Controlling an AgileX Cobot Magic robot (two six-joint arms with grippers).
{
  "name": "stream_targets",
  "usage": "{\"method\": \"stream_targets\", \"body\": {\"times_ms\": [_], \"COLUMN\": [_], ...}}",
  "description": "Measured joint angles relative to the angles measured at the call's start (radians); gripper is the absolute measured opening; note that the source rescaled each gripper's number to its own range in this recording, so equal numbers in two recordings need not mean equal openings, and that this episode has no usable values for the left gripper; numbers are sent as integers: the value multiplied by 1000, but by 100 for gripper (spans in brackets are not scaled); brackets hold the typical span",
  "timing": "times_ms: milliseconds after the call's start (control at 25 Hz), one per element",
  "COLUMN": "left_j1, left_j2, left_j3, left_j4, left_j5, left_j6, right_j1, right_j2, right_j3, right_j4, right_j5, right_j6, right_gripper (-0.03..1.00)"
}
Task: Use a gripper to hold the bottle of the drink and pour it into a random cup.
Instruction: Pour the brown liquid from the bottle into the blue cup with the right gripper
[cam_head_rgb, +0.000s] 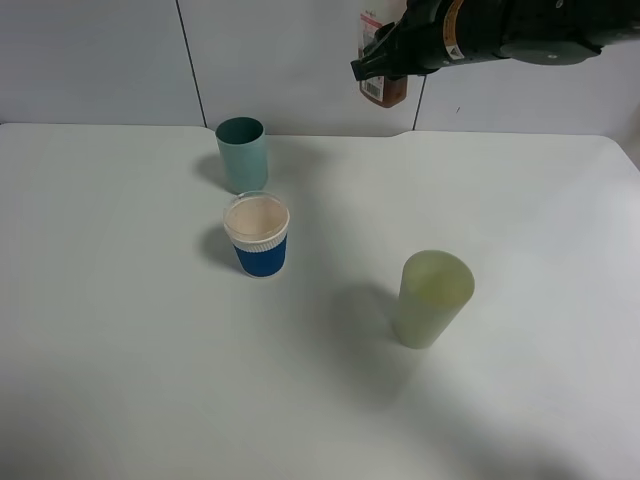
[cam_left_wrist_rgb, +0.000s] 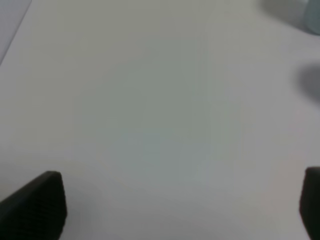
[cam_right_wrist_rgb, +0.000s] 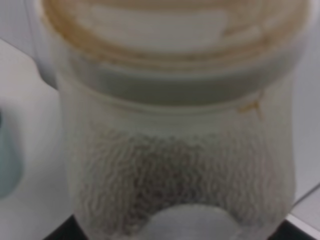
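- Currently the right gripper (cam_head_rgb: 385, 62) is up in the air at the back of the scene, in front of the pale wall (cam_head_rgb: 290, 60). Its black jaws are clamped on the bottle (cam_head_rgb: 383, 90).
- From the high camera, the bottle's red-and-white label and a brownish part show just below the gripper. The bottle is over the far edge of the table (cam_head_rgb: 120, 350), well apart from all three cups.
- In the right wrist view the bottle (cam_right_wrist_rgb: 175, 165) fills almost the whole picture. It has a cloudy whitish wall, a wide neck and brown smears around the rim.
- The left gripper (cam_left_wrist_rgb: 172, 205) shows only in its own wrist view. Its fingers (cam_left_wrist_rgb: 35, 205) are spread wide over bare table (cam_left_wrist_rgb: 150, 110), with nothing between them.
- The cup (cam_head_rgb: 259, 236) with the blue sleeve stands upright left of the table's middle. Pale pinkish-brown drink (cam_head_rgb: 257, 215) fills it close to the rim.
- A teal cup (cam_head_rgb: 242, 153) stands upright just behind it, apart from it.
- A yellow-green cup (cam_head_rgb: 432, 298) stands upright to the right and nearer the camera, well apart from the other two.
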Motion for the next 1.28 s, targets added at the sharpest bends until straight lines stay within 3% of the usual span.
{"method": "stream_targets", "body": {"times_ms": [520,960,1080,1280], "left_j1": [0,0,0,0], "left_j2": [0,0,0,0], "left_j3": [0,0,0,0], "left_j4": [0,0,0,0], "left_j5": [0,0,0,0], "left_j6": [0,0,0,0], "right_j1": [37,152,180,214], "right_j2": [5,168,224,318], "right_j3": [-20,-228,-296,-403], "right_j4": [-59,-35,-19,46], "right_j5": [184,413,461,541], "right_j6": [-11,-20,-67,-248], "right_gripper": [3,3,3,3]}}
